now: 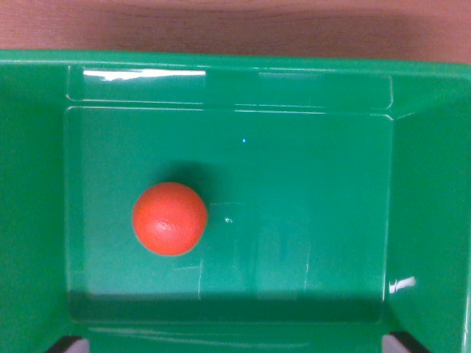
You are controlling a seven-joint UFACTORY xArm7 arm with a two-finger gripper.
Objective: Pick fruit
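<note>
While looking straight down: orange fruit [169, 218] loose on green bin [309, 191] floor, fingers open.

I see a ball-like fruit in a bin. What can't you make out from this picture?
- Gripper: only its fingertips show in the wrist view, at the bottom corners; the rest is cut off.
- Round orange-red fruit: its underside is hidden by its own body.
- Green plastic bin: its side walls are cut off by the frame edges.
- Brown wooden surface: only a strip shows.

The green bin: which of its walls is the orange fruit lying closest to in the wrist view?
The wall on the wrist view's left or the bottom one; they look about equally close. The orange fruit sits left of the floor's middle, clearly farther from the right wall of the green bin.
</note>
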